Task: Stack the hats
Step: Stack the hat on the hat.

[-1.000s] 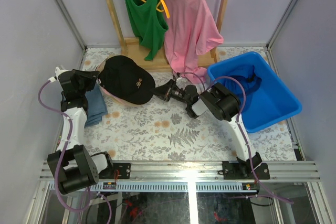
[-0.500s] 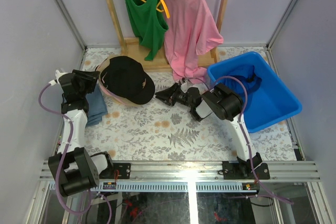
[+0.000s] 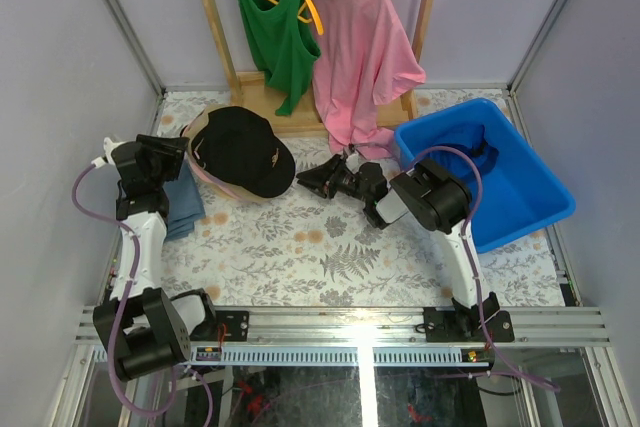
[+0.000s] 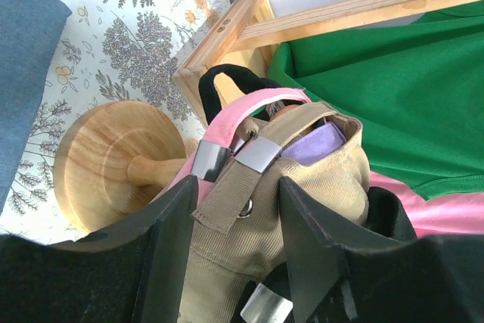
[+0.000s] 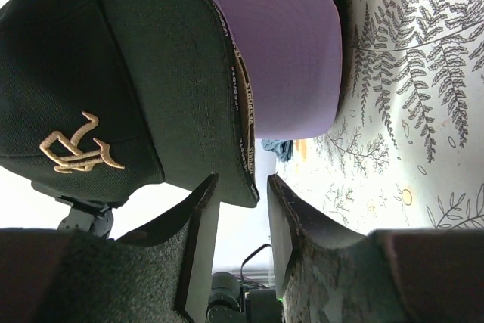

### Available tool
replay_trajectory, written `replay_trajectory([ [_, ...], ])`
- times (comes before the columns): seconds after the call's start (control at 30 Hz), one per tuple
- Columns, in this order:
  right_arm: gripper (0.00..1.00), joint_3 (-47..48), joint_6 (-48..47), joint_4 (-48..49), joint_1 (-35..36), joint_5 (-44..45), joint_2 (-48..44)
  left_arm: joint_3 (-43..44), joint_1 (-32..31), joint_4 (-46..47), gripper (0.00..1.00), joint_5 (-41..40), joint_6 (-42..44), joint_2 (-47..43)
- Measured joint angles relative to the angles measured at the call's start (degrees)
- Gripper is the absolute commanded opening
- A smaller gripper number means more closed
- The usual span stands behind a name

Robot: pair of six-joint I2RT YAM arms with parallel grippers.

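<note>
Since the black cap already rests on the stack of caps over the wooden knob stand, directly ahead of both hands, nothing is gripped. The left gripper is spread apart before the tan cap, and the right gripper is parted just short of the brim. Each should be drawn straight back and level, so that no strap or brim is snagged.

I read no full word: a gold emblem on the black cap, and cut-off lettering starting "SP" at upper left.
</note>
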Motion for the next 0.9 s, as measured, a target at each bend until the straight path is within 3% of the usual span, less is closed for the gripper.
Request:
replay_trajectory([
  [0.43, 0.39, -1.6, -1.8, -1.6, -0.3, 0.0, -0.6, -0.7, 0.0, -3.0, 0.58, -2.4, -0.4, -3.3],
  [0.9, 0.39, -2.0, -2.8, -2.7, -1.3, 0.0, -1.9, -3.6, 0.3, -1.1, 0.61, 0.2, -2.8, -10.7],
])
